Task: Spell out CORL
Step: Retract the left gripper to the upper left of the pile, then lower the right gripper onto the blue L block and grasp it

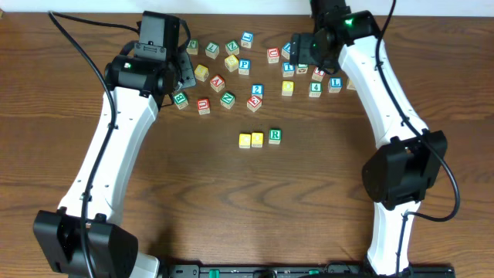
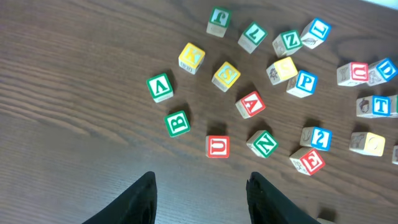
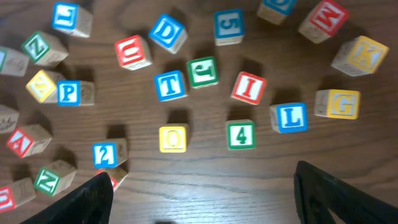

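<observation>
- CORL row point(image 1: 258, 139): laid with long axis side to side across the table. Two yellow-topped cubes touching, R cube point(image 1: 275, 137) just beside at the right end, letter upright toward the arm bases. Well apart from both sets of fingers.
- L cube point(image 3: 289, 117): loose, ahead of the right gripper point(image 3: 204, 186), between 4 cube point(image 3: 240, 135) and G cube point(image 3: 336, 104). Letter near upright in the wrist view.
- Right gripper: spread wide, holding and touching nothing.
- Left gripper point(image 2: 200, 190): parted moderately, empty, high above the table.
</observation>
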Motion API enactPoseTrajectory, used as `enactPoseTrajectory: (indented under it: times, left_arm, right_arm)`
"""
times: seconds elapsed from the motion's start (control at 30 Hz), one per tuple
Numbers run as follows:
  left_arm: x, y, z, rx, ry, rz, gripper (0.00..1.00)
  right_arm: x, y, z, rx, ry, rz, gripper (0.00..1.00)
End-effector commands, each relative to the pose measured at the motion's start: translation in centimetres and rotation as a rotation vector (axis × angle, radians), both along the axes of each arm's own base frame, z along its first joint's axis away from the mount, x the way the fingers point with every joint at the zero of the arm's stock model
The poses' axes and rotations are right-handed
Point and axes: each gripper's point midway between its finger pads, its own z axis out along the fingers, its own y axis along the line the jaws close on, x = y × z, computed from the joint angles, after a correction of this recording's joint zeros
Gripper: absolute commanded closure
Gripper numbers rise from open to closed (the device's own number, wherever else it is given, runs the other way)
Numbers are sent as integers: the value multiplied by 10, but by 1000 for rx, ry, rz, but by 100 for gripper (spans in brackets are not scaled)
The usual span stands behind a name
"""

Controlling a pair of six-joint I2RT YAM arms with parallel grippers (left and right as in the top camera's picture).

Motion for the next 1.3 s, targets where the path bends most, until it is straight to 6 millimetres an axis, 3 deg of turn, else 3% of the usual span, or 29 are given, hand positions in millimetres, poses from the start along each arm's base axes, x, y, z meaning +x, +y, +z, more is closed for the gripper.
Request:
enactPoseTrajectory:
  times: [0.0, 0.13, 0.27, 0.4, 0.67, 1.03, 1.17, 1.27]
  left_arm:
    - [-4, 4, -5, 17, 15, -2, 54]
    - [-3, 4, -6, 17, 15, -2, 54]
    - [-4, 4, -6, 17, 17, -2, 54]
    - [-3, 4, -6, 17, 16, -2, 54]
    - [-3, 4, -6, 17, 16, -1, 54]
    - [-3, 4, -6, 18, 17, -1, 54]
    - [-3, 4, -6, 17, 16, -1, 54]
    - [-3, 4, -6, 18, 17, -1, 54]
  right_arm:
    - [2, -18, -15, -10, 37, -64, 12]
    - [5, -45, -23, -36, 62, -97, 16]
    - [6, -48, -41, -29, 106, 75, 12]
    - [5, -67, -58, -40, 150, 46, 11]
    - [11, -79, -93, -60, 195, 97, 14]
    - [19, -87, -143, -93, 240, 108, 39]
    - [19, -86, -152, -93, 252, 111, 46]
    - [19, -85, -153, -94, 253, 112, 57]
